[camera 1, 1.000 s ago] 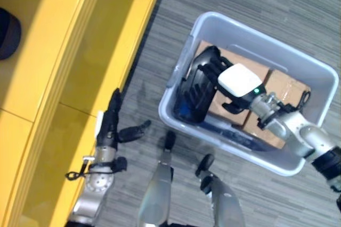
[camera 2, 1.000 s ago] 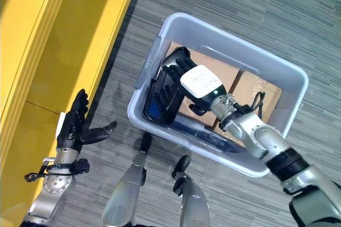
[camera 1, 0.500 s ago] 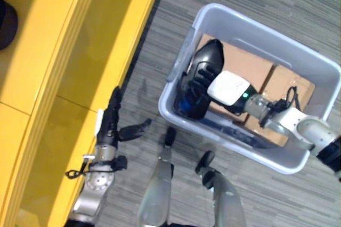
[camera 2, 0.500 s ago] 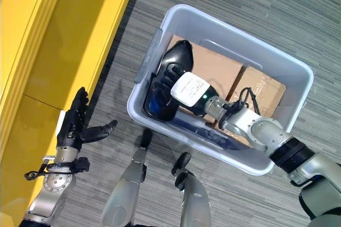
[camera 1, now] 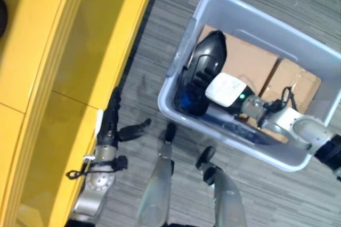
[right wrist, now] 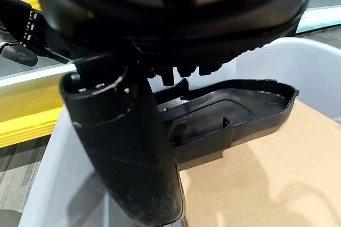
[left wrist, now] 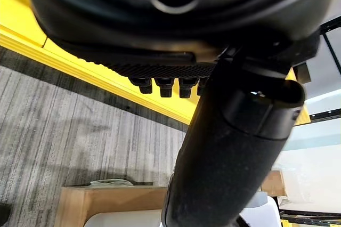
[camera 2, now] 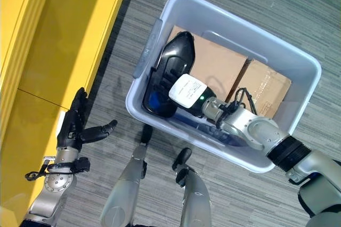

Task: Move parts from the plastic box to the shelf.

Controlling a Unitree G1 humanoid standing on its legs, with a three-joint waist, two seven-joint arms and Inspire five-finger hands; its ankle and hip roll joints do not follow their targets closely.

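Observation:
A grey plastic box (camera 1: 256,19) stands on the carpet to the right. Inside it a black moulded plastic part (camera 1: 210,51) lies flat beside the wall nearest the shelf. My right hand (camera 1: 226,89), white cover on its back, reaches into the box from the right. Its fingers (camera 2: 165,80) lie straight across the lower half of the part. The right wrist view shows the part (right wrist: 234,115) just past the thumb (right wrist: 128,152), ribbed inner face toward the hand. My left hand (camera 1: 109,126) hangs open beside the yellow shelf (camera 1: 80,51), holding nothing.
Two flat cardboard boxes (camera 1: 250,59) (camera 1: 295,86) cover the bottom of the plastic box. The shelf runs along the left side, its lower board wide and bare. Grey carpet lies between the shelf and the box.
The whole picture has shifted, so the camera moved. My right hand has slid down the black part toward the box's near wall. The part and the left hand stay put.

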